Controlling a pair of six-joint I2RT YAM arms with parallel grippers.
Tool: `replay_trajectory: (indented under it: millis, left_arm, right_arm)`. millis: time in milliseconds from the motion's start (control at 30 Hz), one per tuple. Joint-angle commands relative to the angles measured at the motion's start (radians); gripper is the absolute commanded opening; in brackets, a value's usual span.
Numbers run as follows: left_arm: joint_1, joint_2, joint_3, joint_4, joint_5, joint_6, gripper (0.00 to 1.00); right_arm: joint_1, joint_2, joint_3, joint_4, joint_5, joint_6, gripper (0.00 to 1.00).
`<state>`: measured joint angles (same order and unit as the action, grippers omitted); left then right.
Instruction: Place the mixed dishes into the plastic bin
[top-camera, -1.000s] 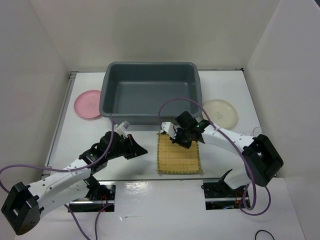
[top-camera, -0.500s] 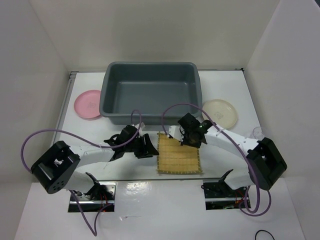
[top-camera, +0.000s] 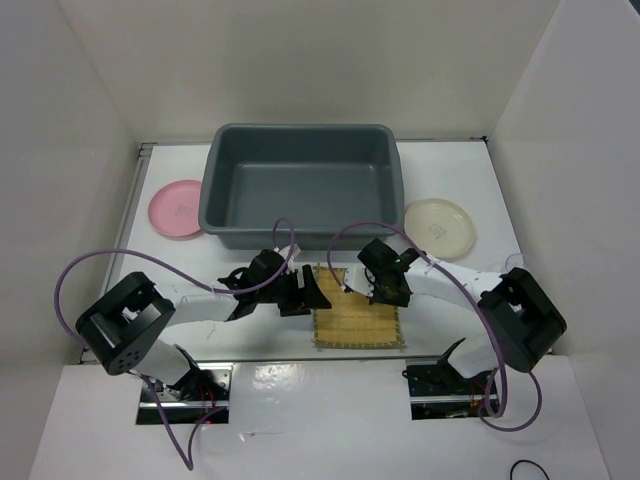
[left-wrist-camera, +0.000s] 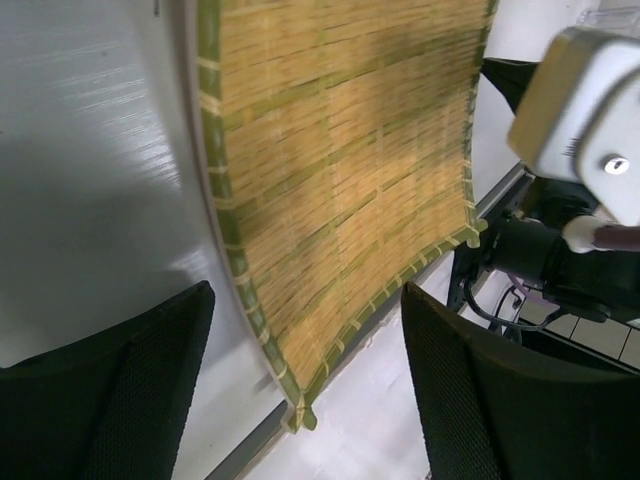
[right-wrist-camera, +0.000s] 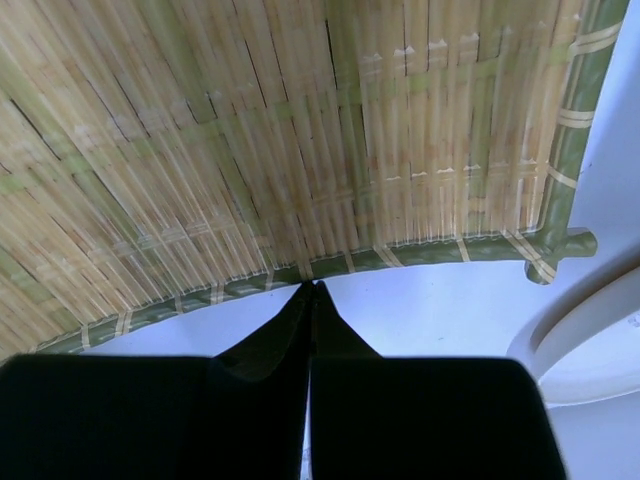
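I see the left gripper (left-wrist-camera: 305, 300) spread over the bamboo mat (left-wrist-camera: 340, 170), at the near edge of the counter (top-camera: 455, 185); right gripper (right-wrist-camera: 310, 290) clenched (tips at the mat's border).

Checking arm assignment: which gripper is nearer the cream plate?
Right. The right gripper sits over the mat's far right part, a short way near-left of the cream plate. The left gripper is at the mat's left edge, farther off.

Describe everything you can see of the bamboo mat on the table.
The bamboo mat is square, woven of thin yellow-tan slats with a green bound border. It lies on the white table just before the grey bin, not touching it. The left gripper, open, hovers at its left edge; the right gripper, shut, has its tips at the border.
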<state>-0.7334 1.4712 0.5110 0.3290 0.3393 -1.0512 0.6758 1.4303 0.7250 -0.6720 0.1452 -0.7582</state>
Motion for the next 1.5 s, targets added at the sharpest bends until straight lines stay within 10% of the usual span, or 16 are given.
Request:
replay_trajectory:
  millis: [0,600,733,933,1200,1467]
  left_arm:
    - [-0.011,0.001,0.003,0.091,0.015,-0.007,0.84]
    - [-0.02,0.089,-0.055,0.28,0.047,-0.036,0.86]
    - [-0.038,0.098,-0.014,0.317,0.078,-0.036,0.68]
    - [-0.066,0.118,0.011,0.303,0.078,-0.027,0.15]
    - [-0.096,0.016,0.064,0.129,0.095,-0.018,0.0]
    - [-0.054,-0.325,0.317,-0.358,0.11,0.091,0.0]
  right_arm:
    - [-0.004,0.016,-0.015,0.057,-0.033,-0.02,0.0]
    - [-0.004,0.073,0.014,0.097,-0.141,-0.007,0.0]
    - [-0.004,0.073,0.025,0.097,-0.151,0.002,0.0]
    - [-0.004,0.027,0.025,0.097,-0.151,0.011,0.0]
    - [-0.025,-0.126,0.053,0.005,-0.151,0.049,0.0]
    - [-0.367,-0.398,0.151,-0.091,-0.251,0.036,0.0]
